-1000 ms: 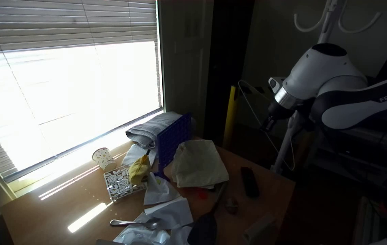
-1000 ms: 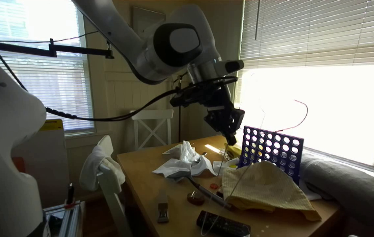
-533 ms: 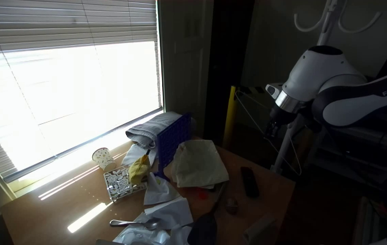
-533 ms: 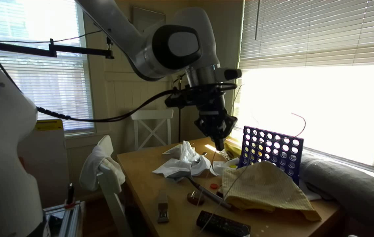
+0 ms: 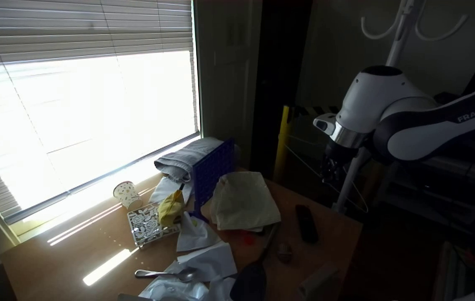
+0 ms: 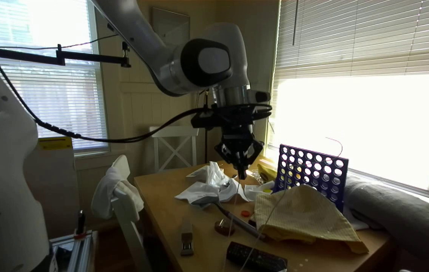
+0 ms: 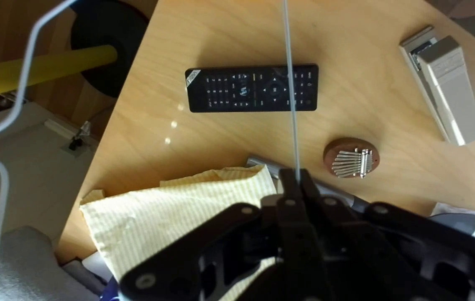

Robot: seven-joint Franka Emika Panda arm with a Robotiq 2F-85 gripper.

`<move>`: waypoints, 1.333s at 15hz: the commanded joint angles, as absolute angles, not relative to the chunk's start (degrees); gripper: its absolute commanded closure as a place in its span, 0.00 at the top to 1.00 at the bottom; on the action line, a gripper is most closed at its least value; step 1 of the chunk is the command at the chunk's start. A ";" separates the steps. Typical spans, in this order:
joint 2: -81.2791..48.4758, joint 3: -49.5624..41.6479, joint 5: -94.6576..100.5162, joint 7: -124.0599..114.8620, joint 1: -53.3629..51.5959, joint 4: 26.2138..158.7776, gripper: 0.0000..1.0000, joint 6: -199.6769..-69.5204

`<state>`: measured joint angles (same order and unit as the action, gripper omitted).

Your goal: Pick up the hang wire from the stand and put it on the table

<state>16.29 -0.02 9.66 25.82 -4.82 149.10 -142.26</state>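
Observation:
My gripper [image 7: 299,173] is shut on the hang wire, a thin white wire hanger [image 7: 294,125], with one straight side pinched between its fingertips. In the wrist view the bent hook part of the wire reaches left past the table edge. The gripper [image 6: 241,175] points down, and the wire [image 6: 234,200] hangs from it in front of the table [image 6: 165,189]; I cannot tell its height above the top. In an exterior view the gripper [image 5: 329,177] is dark and the wire [image 5: 304,164] is faint. The white stand [image 5: 396,46] with curved hooks rises behind the arm, partly hidden.
On the table lie a black remote [image 7: 252,102], a stapler [image 7: 450,83], a small thumb piano [image 7: 351,156], a striped cloth [image 7: 170,213] and a spatula [image 6: 237,223]. A blue game rack [image 6: 309,162] stands behind the cloth. A yellow post [image 7: 53,69] is beyond the edge.
The gripper has moved lower and turned from a slant to nearly straight down, carrying the wire down with it. In the exterior view facing the game rack it has also shifted left.

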 commanded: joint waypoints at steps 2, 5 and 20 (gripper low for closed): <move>10.08 -0.69 9.37 32.66 -6.00 145.03 0.01 -139.29; 6.91 -0.37 9.20 36.88 -5.92 143.58 0.01 -138.20; -5.29 4.65 11.97 45.07 -5.44 138.00 0.01 -136.35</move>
<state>-1.99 3.70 10.90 43.00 -5.42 140.91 -138.13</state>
